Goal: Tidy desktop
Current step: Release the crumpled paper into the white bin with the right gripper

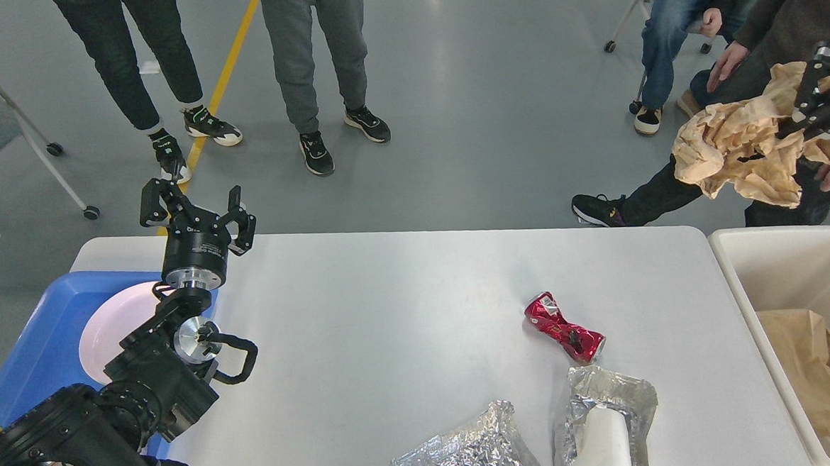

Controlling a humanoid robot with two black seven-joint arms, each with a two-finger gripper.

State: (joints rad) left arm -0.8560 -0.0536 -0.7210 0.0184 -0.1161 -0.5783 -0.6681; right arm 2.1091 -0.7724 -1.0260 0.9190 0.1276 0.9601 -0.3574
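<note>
The white desktop (391, 319) fills the middle of the head view. On its right half lie a crushed red can (565, 327), a crumpled foil sheet (466, 454) and a foil wrap around a white cup (605, 422). My left gripper (197, 209) stands open and empty above the desktop's far left corner. My right gripper (816, 95) is high at the right edge, shut on a crumpled brown paper wad (737, 145) that hangs above the floor, beyond the bin.
A cream-white bin (732, 259) at the right holds a brown paper bag (809, 361). A blue tray (43, 330) with a pink plate (111, 330) sits at the left. Several people stand or sit past the far edge.
</note>
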